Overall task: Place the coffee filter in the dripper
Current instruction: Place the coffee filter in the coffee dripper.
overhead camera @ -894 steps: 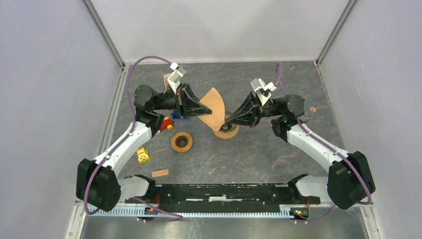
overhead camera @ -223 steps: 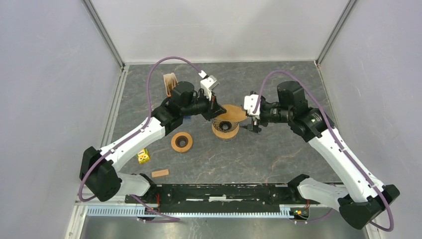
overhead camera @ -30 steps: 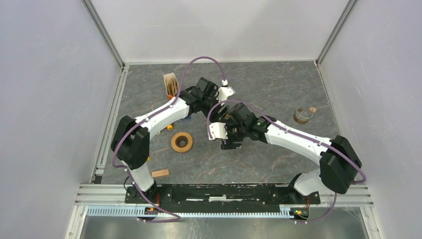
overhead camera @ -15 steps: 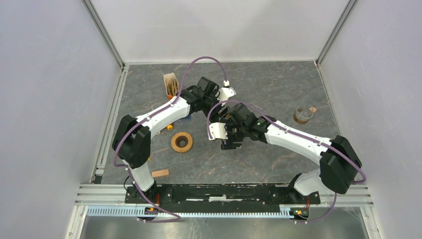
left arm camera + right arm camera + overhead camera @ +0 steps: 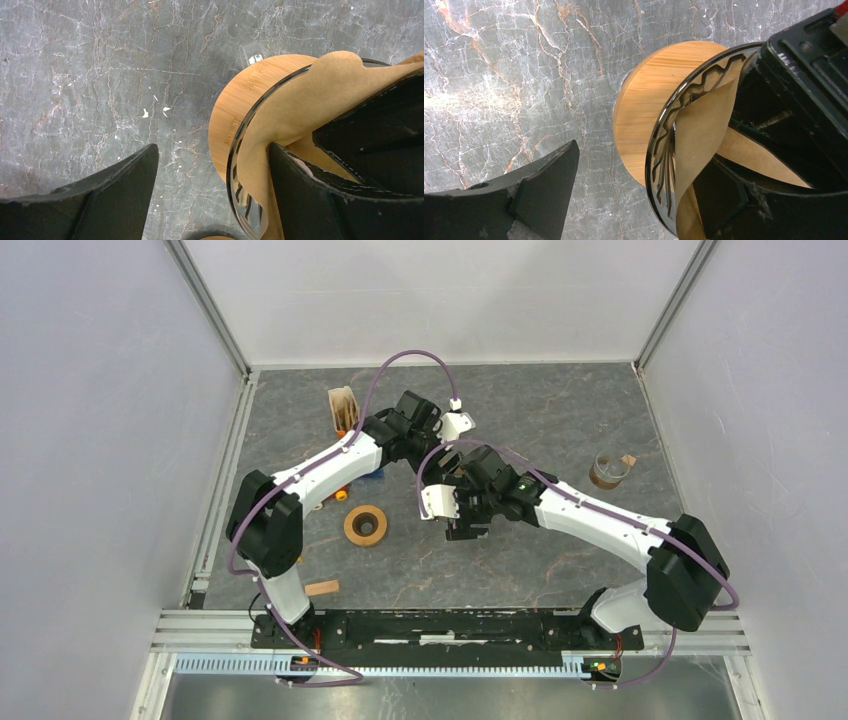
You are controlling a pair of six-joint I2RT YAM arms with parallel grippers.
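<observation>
Seen from above, the white-and-black left arm (image 5: 320,465) and right arm (image 5: 600,520) cross wrists over the middle of the grey marble-patterned bench (image 5: 560,410), hiding their work; a brown ring-shaped roll (image 5: 366,526) lies at their 9 o'clock. The left wrist camera finds the clear glass dripper (image 5: 232,112), on its round bamboo collar, at 3 o'clock, with the tan paper coffee filter (image 5: 305,95) sitting inside it. The left fingers (image 5: 105,197) are spread wide and grasp nothing. One hangs over bare bench at 7 o'clock, well apart from the collar, and the other is sunk into the paper cone at 5 o'clock, apparently to press it out against the glass. The right wrist camera shows the same from the opposite side. The right fingers (image 5: 524,200) are likewise released, one over the bench at 7 o'clock and one down in the cone at 5 o'clock. The filter looks matte and soft, loosely creased against the ribbed rim, its rounded lip standing proud of the glass. It appears to be in place but not yet smoothed flat.
</observation>
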